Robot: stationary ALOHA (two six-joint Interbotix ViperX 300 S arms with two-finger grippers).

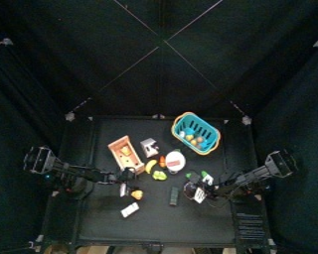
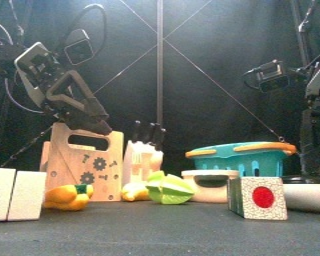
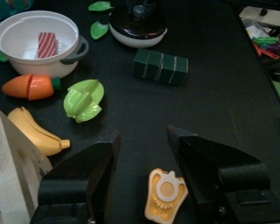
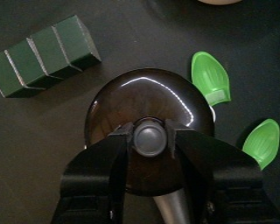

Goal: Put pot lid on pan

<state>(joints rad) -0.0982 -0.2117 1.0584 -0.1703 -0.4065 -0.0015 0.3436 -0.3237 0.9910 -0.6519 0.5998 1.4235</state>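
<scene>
- The lid (image 4: 149,101) already sits on the pan (image 3: 136,37), near the desk's right front, with green blocks (image 4: 43,57) and two green leaves (image 4: 210,77) close by.
- The right fingers (image 4: 116,153) stand well open on either side of the knob (image 4: 150,137). They appear to grip nothing, though the gap at each side is narrow.
- The step in hand looks like the release. To do it well, finish opening, then lift straight up off the knob. A sideways pull could catch the knob and drag the lid askew.
- Rise clear before swinging away, because the blocks and leaves lie near.
- The left fingers (image 3: 101,162) are spread wide and empty, hovering over a small orange piece (image 3: 166,194) on the desk (image 3: 224,105). That arm rests at the left.
- Only the right wrist view shows the knob centred between the fingers, and the lid's rim sitting evenly round.
- The left wrist view shows the pan from the side, with the lid seated on top, along with a white bowl (image 3: 38,44), a green slice (image 3: 84,98) and a banana (image 3: 38,133).
- The top view gives the layout only, and the lid is too small there to judge.
- In the front view a red-dot cube (image 2: 260,197) partly hides the pan, so the seating cannot be checked there.
</scene>
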